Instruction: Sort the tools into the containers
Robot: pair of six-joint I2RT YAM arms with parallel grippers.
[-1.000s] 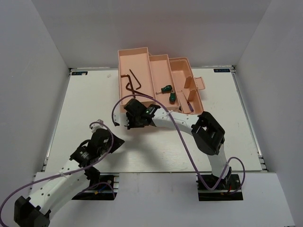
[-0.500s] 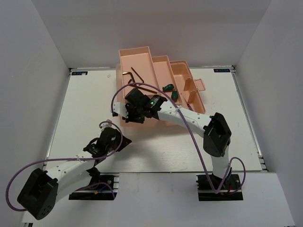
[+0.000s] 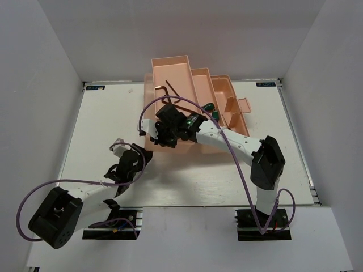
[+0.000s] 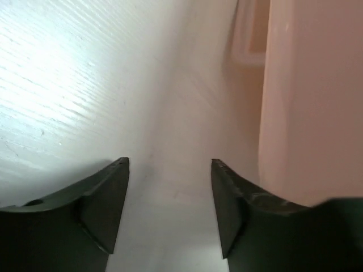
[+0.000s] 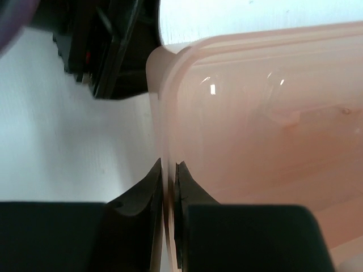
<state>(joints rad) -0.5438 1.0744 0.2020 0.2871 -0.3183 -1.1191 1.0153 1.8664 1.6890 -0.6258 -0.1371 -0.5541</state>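
Note:
The salmon-pink toolbox (image 3: 177,71) stands open at the table's far middle, its trays stepped out. Three dark hex keys (image 3: 170,88) lie in its left tray. A green-handled screwdriver (image 3: 209,106) shows in the middle tray. A second one shows there too. My right gripper (image 3: 162,136) is shut on the thin near-left wall of the toolbox (image 5: 255,130), one finger on each side (image 5: 168,168). My left gripper (image 3: 138,157) is open and empty, low over the table just beside the toolbox's near-left corner (image 4: 300,102), with bare table between its fingers (image 4: 170,164).
The toolbox's lid flap with handle (image 3: 241,105) sticks out at its right end. White walls enclose the table on three sides. The left gripper's black body (image 5: 108,51) shows close to the box corner in the right wrist view.
The toolbox has shifted right and turned, held by my right gripper. My left arm has folded in, and its gripper stays near the box's near-left corner.

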